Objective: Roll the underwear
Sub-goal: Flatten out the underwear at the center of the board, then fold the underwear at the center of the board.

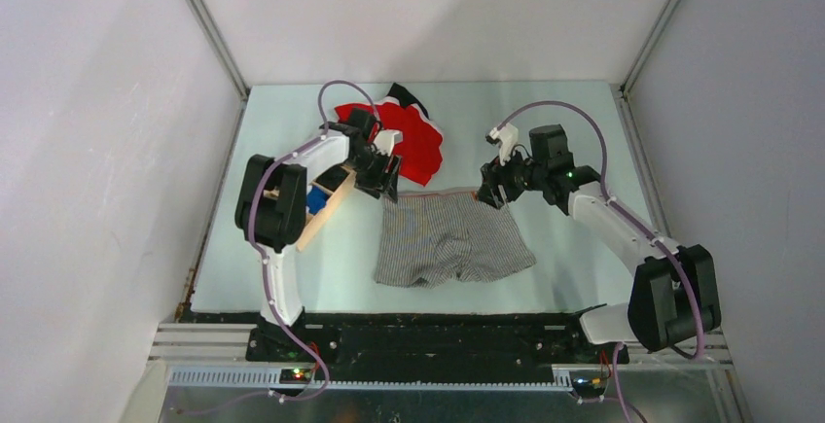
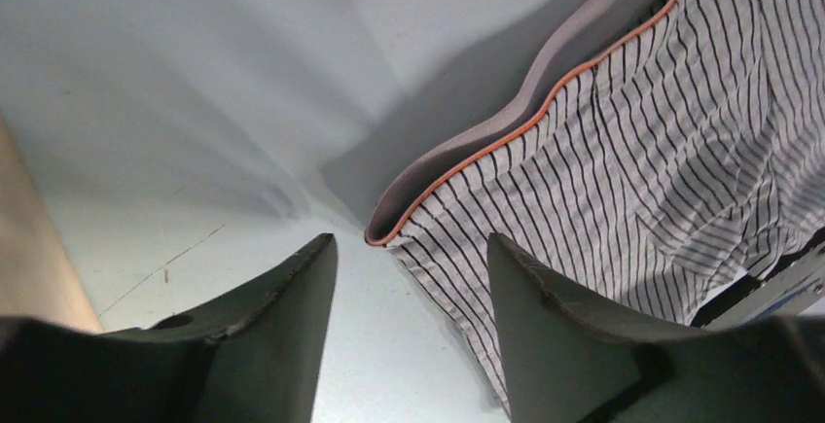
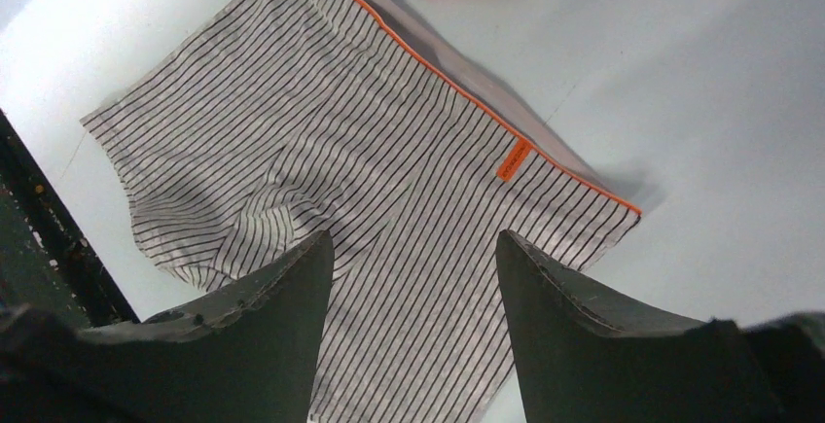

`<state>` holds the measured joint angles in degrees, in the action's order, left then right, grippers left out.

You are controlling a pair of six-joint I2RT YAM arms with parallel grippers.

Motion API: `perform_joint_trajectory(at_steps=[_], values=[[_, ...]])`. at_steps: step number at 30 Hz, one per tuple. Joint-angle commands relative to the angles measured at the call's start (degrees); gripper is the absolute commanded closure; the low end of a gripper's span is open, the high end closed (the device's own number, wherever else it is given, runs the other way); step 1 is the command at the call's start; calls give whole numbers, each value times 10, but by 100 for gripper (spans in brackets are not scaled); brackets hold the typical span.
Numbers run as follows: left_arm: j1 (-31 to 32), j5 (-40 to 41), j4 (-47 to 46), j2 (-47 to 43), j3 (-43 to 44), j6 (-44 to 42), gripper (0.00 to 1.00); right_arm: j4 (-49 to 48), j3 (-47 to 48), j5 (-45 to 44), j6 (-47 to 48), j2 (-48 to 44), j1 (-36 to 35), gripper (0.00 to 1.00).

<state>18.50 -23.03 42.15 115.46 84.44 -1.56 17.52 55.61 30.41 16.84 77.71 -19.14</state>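
The underwear [image 1: 449,238] is lying flat, waistband [image 1: 433,193] along its far edge; the left arm [image 1: 321,156] and right arm [image 1: 603,214] are hovering at its two ends, jaws wide and empty.

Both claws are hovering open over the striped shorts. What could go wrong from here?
1. The waistband bulges up at the corner by the left gripper, which might pinch only one layer and start a lopsided roll.
2. The red cloth lies close behind the underwear and could get snagged.
3. The right gripper hangs near the other corner; uneven grips could skew the fabric.
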Motion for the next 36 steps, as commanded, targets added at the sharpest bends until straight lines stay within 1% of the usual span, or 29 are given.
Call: perform_joint_trajectory(at_steps=[1,2,3,4,6,9,11,12,13,14,15,16,17,18,19,20,24,27,31,36], values=[[-6,-43,4,8,-10,-59,39,3,11,12,-16,2,-3,34],[-7,-45,4,11,-11,-64,44,1,11,13,-16,2,-2,34],[-10,-48,4,14,-12,-66,47,-1,11,15,-15,2,-3,34],[-11,-50,4,16,-13,-70,52,-2,11,16,-14,2,-3,34],[-15,-54,3,22,-11,-71,57,-3,11,19,-8,5,-3,35],[-19,-63,-12,28,-8,-69,59,0,11,29,15,13,-12,35],[-19,-71,-20,34,-1,-67,63,-2,11,34,38,19,-26,36],[-19,-75,-21,37,3,-63,67,-6,11,36,57,22,-32,36],[-18,-81,-19,45,14,-59,73,-13,11,42,67,28,-49,36],[-19,-85,-17,49,19,-56,75,-16,13,45,91,32,-69,36],[-18,-89,-16,52,26,-50,80,-22,19,45,104,43,-82,36],[-19,-90,-17,53,28,-47,82,-23,30,49,126,50,-108,38],[-19,-92,-20,52,28,-40,88,-27,36,53,137,68,-120,39],[-21,-94,-23,51,28,-36,90,-29,49,55,157,79,-145,40],[-23,-100,-26,51,26,-24,97,-31,56,55,167,100,-158,41],[-27,-103,-32,51,25,-18,98,-33,69,48,185,113,-186,43],[-31,-113,-38,58,25,6,100,-22,103,39,257,176,-261,44],[-34,-119,-38,57,23,19,100,-50,111,42,298,217,-299,43],[-39,-117,-50,34,-6,32,100,-90,126,49,320,263,-361,43],[-40,-111,-58,17,-32,40,100,-126,164,64,314,310,-397,43]])
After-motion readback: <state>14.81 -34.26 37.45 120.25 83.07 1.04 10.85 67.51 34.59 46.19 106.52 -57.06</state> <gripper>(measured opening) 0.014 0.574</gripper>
